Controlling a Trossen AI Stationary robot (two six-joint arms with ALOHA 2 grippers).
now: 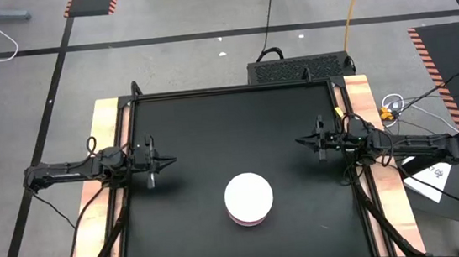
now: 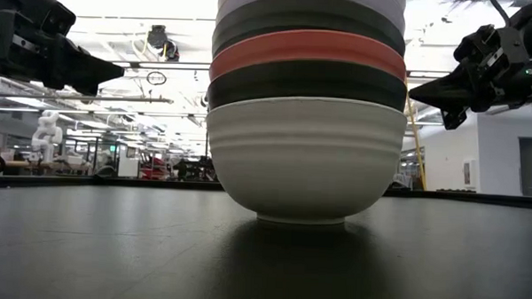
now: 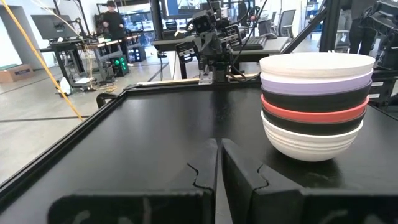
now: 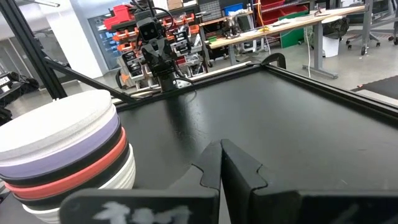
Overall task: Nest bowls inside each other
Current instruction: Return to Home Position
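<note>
Tabletop [image 1: 212, 122]: bowls [image 1: 248, 199] nested; left end effector [image 1: 172, 160] and right end effector [image 1: 298, 143] closed, empty

Left pincer [image 1: 171, 160] closed, right pincer [image 1: 299, 143] closed

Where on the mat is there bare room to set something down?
Bare mat lies between the left gripper and right gripper, and on both sides of the bowl stack. Only the stack's own spot is taken.

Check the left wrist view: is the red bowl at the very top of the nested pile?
No, a white bowl is on top, and the red bowl sits lower, under a black bowl.
</note>
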